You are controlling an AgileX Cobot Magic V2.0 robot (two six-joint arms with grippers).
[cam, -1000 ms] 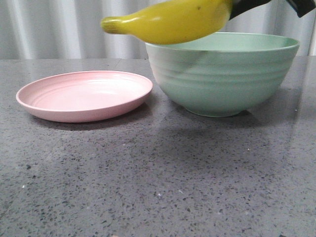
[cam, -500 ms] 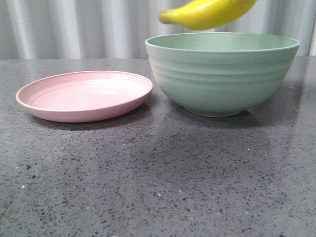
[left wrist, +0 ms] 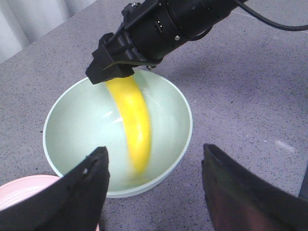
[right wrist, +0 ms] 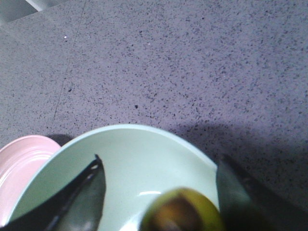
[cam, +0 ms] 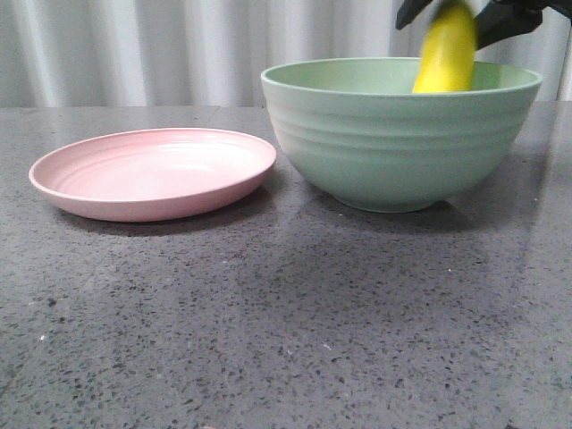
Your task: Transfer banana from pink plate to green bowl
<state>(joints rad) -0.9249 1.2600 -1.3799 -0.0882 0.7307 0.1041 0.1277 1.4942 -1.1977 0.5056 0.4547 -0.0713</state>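
The yellow banana [cam: 445, 54] hangs nearly upright and blurred, its lower end inside the green bowl [cam: 393, 147]. My right gripper [cam: 456, 12] sits just above it, over the bowl, jaws spread wide. In the right wrist view the banana's dark tip [right wrist: 183, 212] shows between the open fingers [right wrist: 89, 192] without being pinched. The left wrist view shows the banana [left wrist: 135, 125] streaked down into the bowl [left wrist: 189, 126] below the right gripper [left wrist: 144, 38]. My left gripper [left wrist: 155, 150] hovers open and holds nothing beside the bowl. The pink plate [cam: 152, 174] holds nothing.
The plate and bowl stand side by side on a dark grey speckled table [cam: 286, 331], plate on the left. A pale pleated curtain [cam: 134, 49] closes off the back.
The banana has swung from lying sideways high over the bowl's rim to pointing down into the bowl. The right gripper has moved right over the bowl and opened.
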